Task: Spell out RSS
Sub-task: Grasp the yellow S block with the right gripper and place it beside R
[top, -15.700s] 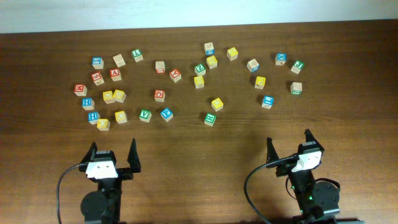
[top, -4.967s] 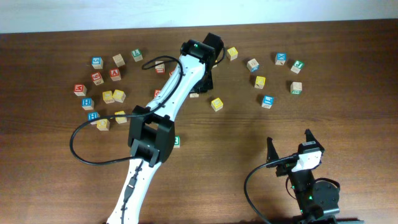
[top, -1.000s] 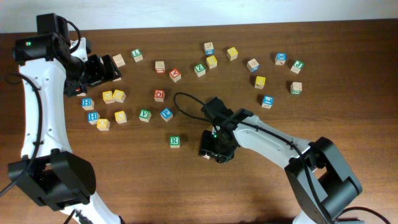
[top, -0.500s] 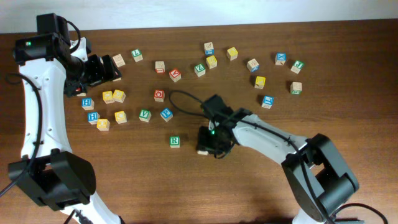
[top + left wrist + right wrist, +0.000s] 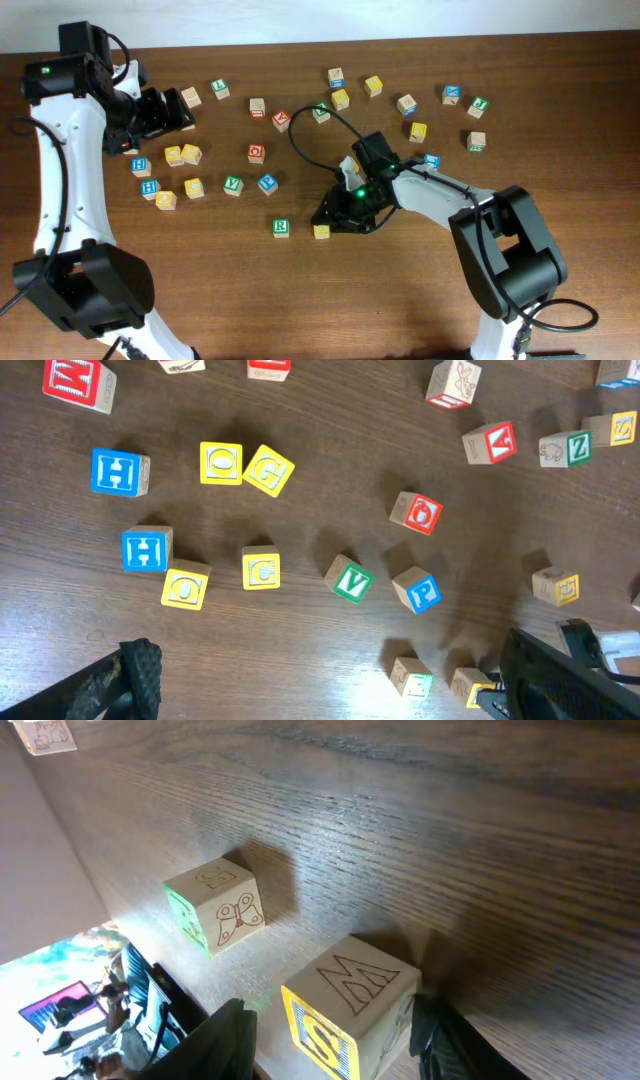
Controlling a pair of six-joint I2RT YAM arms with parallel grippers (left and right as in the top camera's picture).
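Overhead: table [image 5: 560, 250] is carrying loose letter blocks [image 5: 257, 152] across the upper half, and I judge lower centre is serving as the spelling row. Left arm [image 5: 60, 180] is hanging upper left with the left gripper [image 5: 178, 112] gaping wide and empty, probably scouting another S. Right gripper [image 5: 330, 1008] is straddling the yellow S block [image 5: 315, 1035], jaws apart, not clamping. The S is sitting near the green R block [image 5: 281, 228], to its right.
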